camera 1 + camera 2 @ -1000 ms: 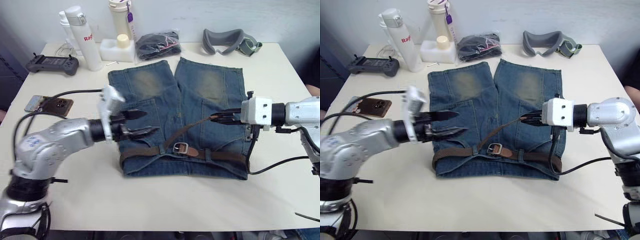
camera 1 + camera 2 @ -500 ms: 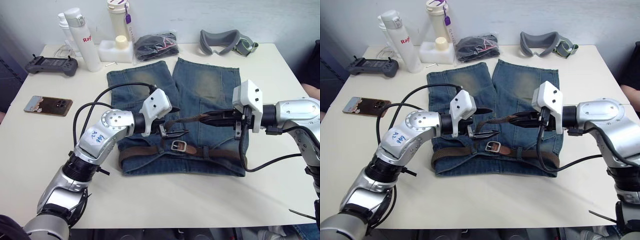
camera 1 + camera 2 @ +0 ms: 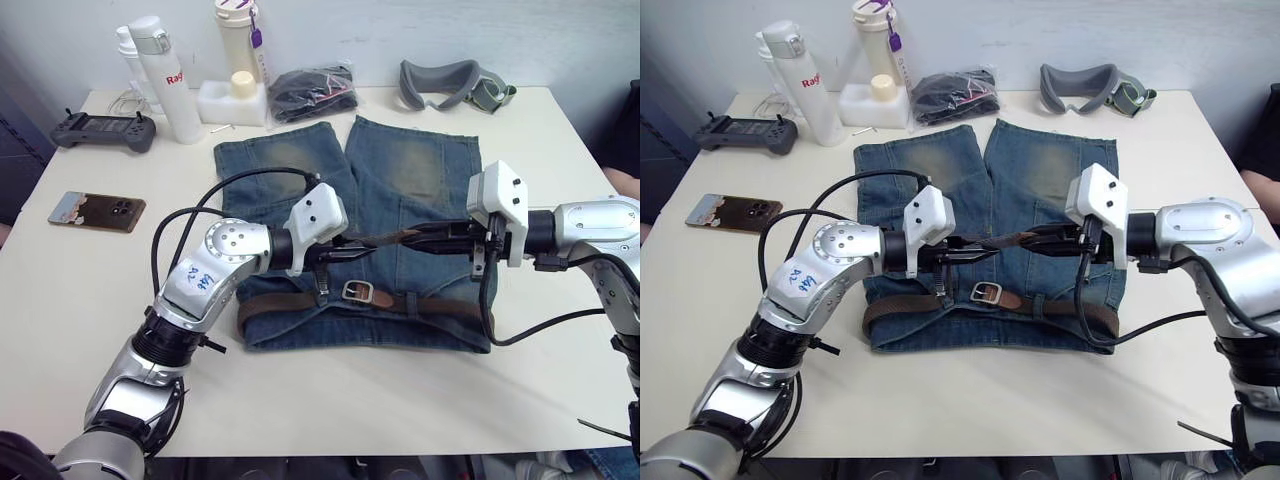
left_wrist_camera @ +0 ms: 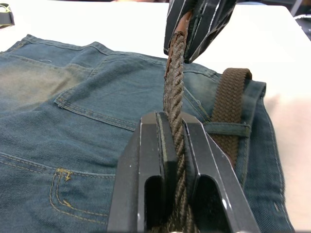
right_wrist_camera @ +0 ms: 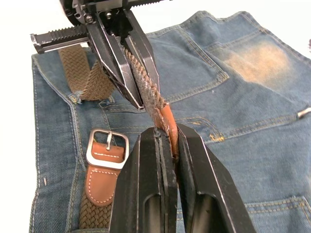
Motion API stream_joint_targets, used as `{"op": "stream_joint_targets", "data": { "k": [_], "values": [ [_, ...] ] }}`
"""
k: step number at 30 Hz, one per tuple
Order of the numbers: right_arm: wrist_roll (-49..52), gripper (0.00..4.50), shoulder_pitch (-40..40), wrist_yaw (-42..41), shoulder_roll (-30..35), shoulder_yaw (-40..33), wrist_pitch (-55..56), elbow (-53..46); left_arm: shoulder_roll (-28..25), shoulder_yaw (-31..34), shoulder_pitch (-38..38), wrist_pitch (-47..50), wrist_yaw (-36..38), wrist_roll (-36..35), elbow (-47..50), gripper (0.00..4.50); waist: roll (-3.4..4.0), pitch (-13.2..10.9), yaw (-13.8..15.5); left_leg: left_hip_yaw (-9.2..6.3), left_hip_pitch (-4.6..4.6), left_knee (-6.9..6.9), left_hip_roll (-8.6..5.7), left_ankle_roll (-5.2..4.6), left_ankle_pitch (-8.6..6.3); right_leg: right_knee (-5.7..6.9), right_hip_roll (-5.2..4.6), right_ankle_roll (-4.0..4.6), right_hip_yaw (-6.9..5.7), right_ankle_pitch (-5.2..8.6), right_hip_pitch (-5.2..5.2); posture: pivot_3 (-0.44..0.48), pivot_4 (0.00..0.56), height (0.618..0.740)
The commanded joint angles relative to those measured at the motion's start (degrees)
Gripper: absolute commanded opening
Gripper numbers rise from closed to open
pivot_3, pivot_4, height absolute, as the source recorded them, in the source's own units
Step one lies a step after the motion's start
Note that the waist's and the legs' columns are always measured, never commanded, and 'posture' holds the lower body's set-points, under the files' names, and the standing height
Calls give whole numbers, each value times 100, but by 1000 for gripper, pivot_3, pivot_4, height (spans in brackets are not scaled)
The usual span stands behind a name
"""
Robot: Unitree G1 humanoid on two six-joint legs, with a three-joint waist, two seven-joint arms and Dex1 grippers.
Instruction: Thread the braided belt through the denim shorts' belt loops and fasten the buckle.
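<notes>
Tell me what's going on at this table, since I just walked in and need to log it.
A two-armed robot is putting a braided belt on denim shorts that lie flat on the table. The belt already runs through the belt loops along the waistband. Both grippers hold the belt's free end above the shorts: the right gripper is shut on the leather tip, the left gripper on the braid beside it. The buckle lies unfastened on the waistband.

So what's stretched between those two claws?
A short lifted stretch of the braided belt, held by left gripper and right gripper; seen in both eye views.
</notes>
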State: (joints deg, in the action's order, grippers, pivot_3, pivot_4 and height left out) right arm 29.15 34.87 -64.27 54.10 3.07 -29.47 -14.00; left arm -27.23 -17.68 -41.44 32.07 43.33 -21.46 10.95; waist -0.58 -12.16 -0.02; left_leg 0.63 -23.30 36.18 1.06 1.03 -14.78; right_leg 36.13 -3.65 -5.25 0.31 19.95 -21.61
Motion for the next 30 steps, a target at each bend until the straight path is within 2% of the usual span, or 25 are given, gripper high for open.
{"op": "stream_joint_targets", "data": {
  "k": [1,3,5,6,9,10,11,13,18,23,26,29,30],
  "values": [
    [-233,0,-11,61,29,-45,-6,109,-12,374,30,-15,-10,-37,246,70,0,0,-2,0,0,2,0,0,0,1,0,-1,0,0,0,0,150,740],
    [-313,0,-60,4,33,6,129,108,19,401,22,-30,-68,34,197,70,0,0,2,0,0,5,0,-1,0,8,0,-1,0,0,0,0,150,740],
    [-335,877,-190,-35,34,10,213,46,7,436,36,-1,-138,108,118,0,-1,0,3,-1,1,6,1,-1,0,10,0,0,0,0,0,0,150,740],
    [-427,1159,-305,-22,29,46,330,-32,-80,427,72,-3,-158,217,65,0,-2,1,3,-1,1,7,1,-1,0,12,1,0,-1,0,0,0,150,740],
    [-805,2580,-601,116,-88,181,693,-267,-401,349,225,-34,-128,569,-29,0,-2,1,-11,0,1,10,0,-2,1,19,0,0,1,0,-1,0,150,740],
    [-989,3273,-725,191,-141,261,852,-338,-524,334,307,-46,-122,694,-54,0,-2,1,-24,4,3,10,1,-2,1,22,2,0,5,0,-3,0,150,740],
    [-1117,3536,-812,239,-176,313,964,-381,-601,327,363,-56,-117,779,-69,0,-2,1,-33,9,5,9,1,-2,1,27,2,0,8,0,-4,0,150,740],
    [-1457,4468,-1039,457,-294,506,1098,-454,-745,338,495,-48,-110,932,-94,0,-3,1,-22,10,8,10,3,0,2,35,4,0,9,0,-7,0,150,740],
    [-2081,4468,-1405,759,-556,917,1341,-619,-788,326,596,-61,-92,1147,-135,0,-4,1,-3,5,6,24,-1,-4,6,54,1,1,7,0,-8,0,150,740],
    [-2900,4468,-1372,1193,-799,1224,1741,-343,-668,318,563,-43,-64,1231,-166,0,-12,5,-5,2,9,39,-11,-12,9,81,-3,-1,7,-1,-8,0,150,740],
    [-2981,4468,-1315,1388,-1061,1187,1672,-227,-644,326,561,-41,-26,1274,-164,0,-12,5,-26,-2,13,39,-9,-13,10,93,-1,1,8,-2,-8,0,150,740],
    [-2864,3653,-1316,1393,-1218,1073,1470,-238,-637,359,578,-47,12,1307,-170,0,-13,5,-23,-3,20,40,-5,-13,12,106,3,3,9,-2,-8,0,150,740],
    [-2810,3195,-1311,1407,-1271,1023,1384,-231,-641,374,583,-55,26,1313,-182,0,-13,5,-20,-4,20,40,-6,-14,12,108,3,3,8,-2,-8,0,150,740]
  ]
}}
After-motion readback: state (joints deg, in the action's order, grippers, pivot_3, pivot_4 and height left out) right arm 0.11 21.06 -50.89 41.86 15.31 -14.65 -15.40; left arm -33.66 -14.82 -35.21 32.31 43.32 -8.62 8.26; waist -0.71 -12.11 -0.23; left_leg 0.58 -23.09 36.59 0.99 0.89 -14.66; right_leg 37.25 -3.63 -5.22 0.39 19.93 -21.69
